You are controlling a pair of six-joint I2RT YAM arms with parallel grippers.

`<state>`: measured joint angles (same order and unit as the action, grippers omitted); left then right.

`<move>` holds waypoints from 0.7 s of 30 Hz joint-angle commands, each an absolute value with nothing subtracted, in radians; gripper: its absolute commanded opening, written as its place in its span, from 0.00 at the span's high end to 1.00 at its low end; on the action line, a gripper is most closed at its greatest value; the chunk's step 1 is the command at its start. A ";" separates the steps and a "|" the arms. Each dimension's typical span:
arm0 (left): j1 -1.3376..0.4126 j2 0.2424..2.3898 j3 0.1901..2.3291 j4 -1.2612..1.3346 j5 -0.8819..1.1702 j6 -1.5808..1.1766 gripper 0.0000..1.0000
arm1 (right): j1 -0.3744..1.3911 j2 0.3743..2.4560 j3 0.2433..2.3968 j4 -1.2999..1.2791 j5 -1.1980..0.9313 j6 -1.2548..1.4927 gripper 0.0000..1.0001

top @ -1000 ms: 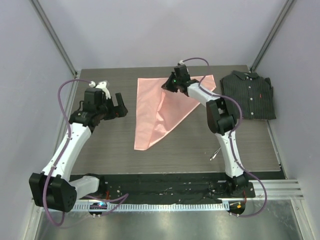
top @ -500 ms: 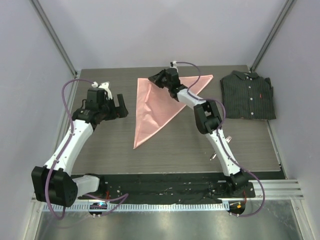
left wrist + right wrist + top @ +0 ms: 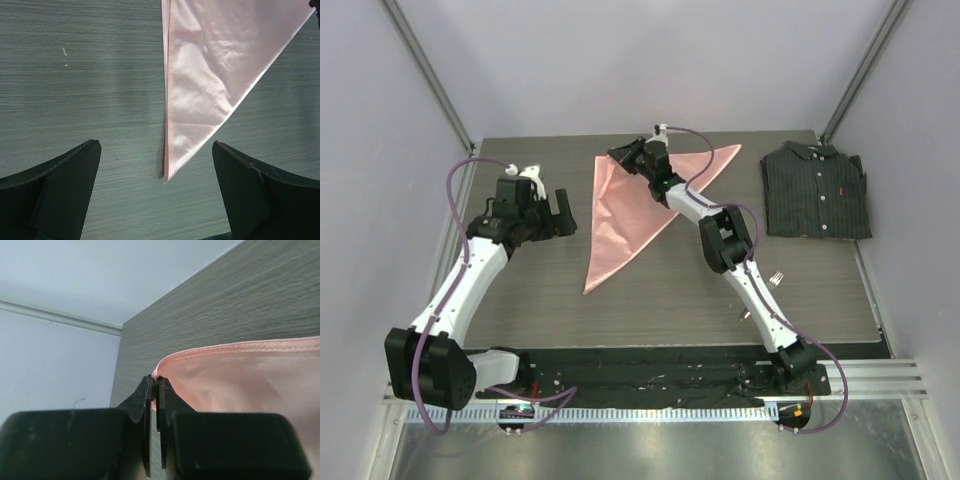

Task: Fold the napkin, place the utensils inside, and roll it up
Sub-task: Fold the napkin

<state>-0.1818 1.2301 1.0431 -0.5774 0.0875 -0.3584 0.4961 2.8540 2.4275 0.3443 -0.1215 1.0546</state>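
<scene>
Two claws, in opposite states. On the left, the left claw (image 3: 558,212) hangs released, jaws wide and holding nothing, over the bare grey surface (image 3: 520,290) just beside the napkin's long left edge. Its wrist view shows the cloth's near tip lying between the spread fingers but touching neither.

Next comes the right claw (image 3: 622,155), reaching across to the far-left corner of the napkin (image 3: 640,205). It is clenched on the hemmed corner of the cloth, and the wrist view shows the stitched edge pinched between the shut fingertips (image 3: 149,390).

The salmon-pink satin lies as a triangle in the middle of the surface, its long point toward the arms and another corner stretching right. The fold looks nearly laid.

The risks come from the fabric. Satin is slick, so the thin pinch could slip. If the corner is let go high or off the lower layer, the top sheet may slide and leave the edges mismatched. Nothing pins the near tip, so a sideways pull could drag the whole cloth.

Further right, the fork (image 3: 776,278) lies partly under the right forearm, where a low swing back could knock it. The dark striped shirt (image 3: 815,190) lies well apart at the right edge.
</scene>
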 commanded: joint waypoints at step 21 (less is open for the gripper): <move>-0.245 1.253 0.986 -0.505 0.109 -0.492 0.03 | 0.456 2.404 2.048 0.373 -0.370 0.803 0.18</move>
<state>-0.1955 1.2484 1.0126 -0.5560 0.1051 -0.4210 0.4816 2.6759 2.1532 0.3817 -0.3080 0.9127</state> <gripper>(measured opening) 0.975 0.826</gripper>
